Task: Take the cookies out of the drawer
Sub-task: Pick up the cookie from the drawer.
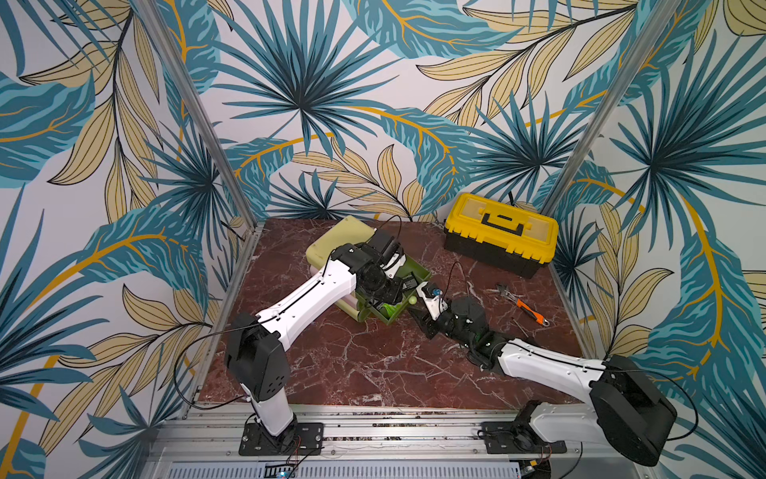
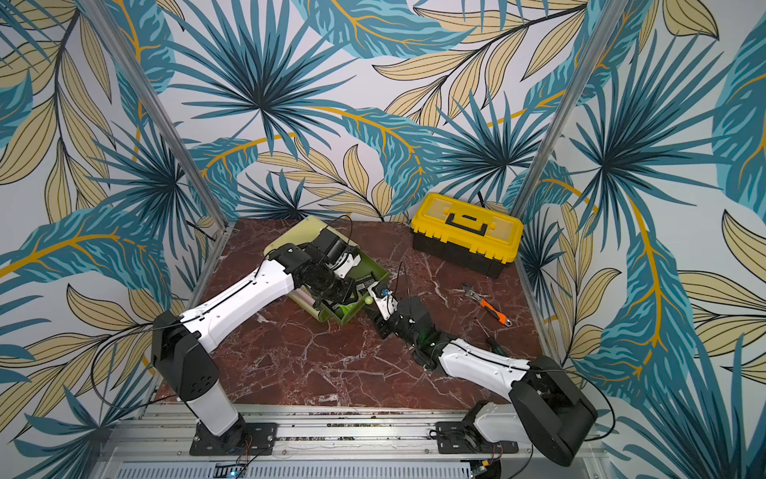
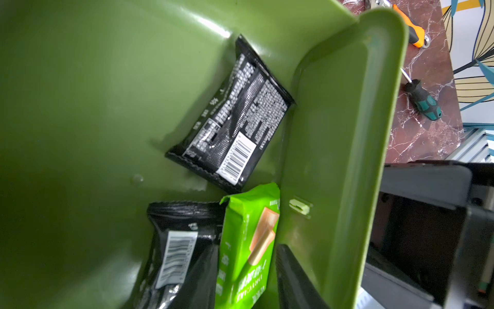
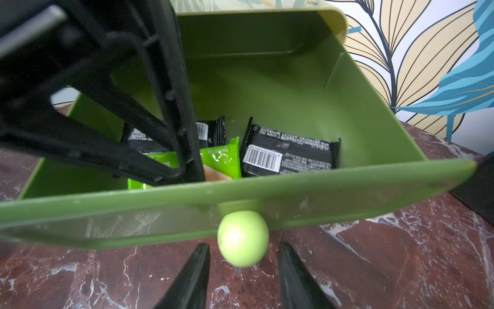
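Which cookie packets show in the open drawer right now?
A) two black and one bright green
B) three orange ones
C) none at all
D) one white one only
A: in the left wrist view a black packet, a second black packet and a bright green packet lie in the drawer; no other colours show.

The drawer is olive-green, its knob pale-green, 2 cookies black, 1 bright-green, the table red-brown white-veined marble.

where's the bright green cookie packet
Right wrist view: in the green drawer, against its front wall, the bright green cookie packet lies in front of one black packet and left of the other.
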{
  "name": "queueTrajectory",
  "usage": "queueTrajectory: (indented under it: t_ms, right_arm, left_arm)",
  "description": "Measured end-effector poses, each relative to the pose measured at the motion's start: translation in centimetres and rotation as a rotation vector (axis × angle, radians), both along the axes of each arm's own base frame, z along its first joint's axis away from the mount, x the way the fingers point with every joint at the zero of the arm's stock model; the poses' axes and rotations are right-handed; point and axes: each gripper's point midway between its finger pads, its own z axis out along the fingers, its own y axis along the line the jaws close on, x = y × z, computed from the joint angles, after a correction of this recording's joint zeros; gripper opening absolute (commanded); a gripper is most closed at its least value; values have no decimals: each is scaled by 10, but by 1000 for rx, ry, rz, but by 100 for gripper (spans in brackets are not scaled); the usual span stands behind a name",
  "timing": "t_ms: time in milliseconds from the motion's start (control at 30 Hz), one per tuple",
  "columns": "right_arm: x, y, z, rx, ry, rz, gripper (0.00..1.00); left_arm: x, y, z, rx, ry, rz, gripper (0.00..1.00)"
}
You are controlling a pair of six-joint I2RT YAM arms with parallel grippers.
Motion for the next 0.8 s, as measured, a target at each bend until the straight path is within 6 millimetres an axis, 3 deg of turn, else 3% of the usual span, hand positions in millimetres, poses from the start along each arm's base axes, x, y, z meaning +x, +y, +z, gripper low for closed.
queueTrajectory:
  t_ms: [800]
  right_arm:
    - [4,6,6,28,-17,12,32]
  left_arm:
    - [0,0,-2,-27,59,1,39]
